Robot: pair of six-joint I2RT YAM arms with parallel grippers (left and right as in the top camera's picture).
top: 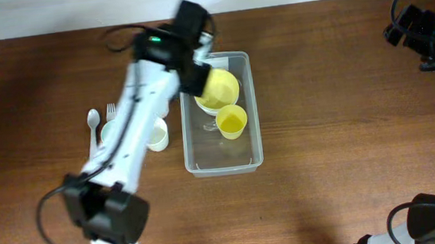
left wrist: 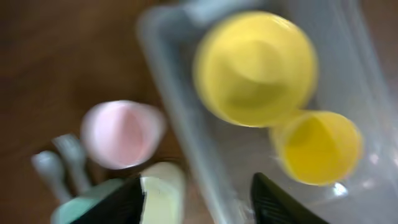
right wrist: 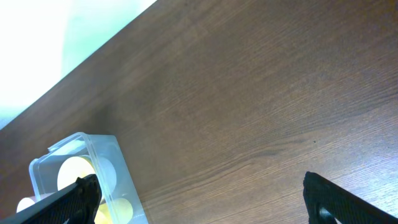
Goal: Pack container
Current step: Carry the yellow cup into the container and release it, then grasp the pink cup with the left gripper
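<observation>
The clear plastic container (top: 222,155) stands at the table's middle. In it are a yellow bowl (top: 220,86) at the far end and a yellow cup (top: 232,121) beside it. My left gripper (top: 197,74) hovers over the container's far left corner; in the blurred left wrist view it (left wrist: 199,208) is open and empty above the container wall (left wrist: 180,118), with the yellow bowl (left wrist: 255,65) and yellow cup (left wrist: 318,146) below. My right gripper (top: 427,34) is at the far right, open and empty (right wrist: 202,202) over bare wood, far from the container (right wrist: 81,146).
Left of the container lie a cream cup (top: 155,134), a pink cup (left wrist: 121,134), a mint cup (left wrist: 78,208), a white spoon (top: 93,122) and a white fork (top: 111,112). My left arm crosses above these items. The wall runs along the table's far edge.
</observation>
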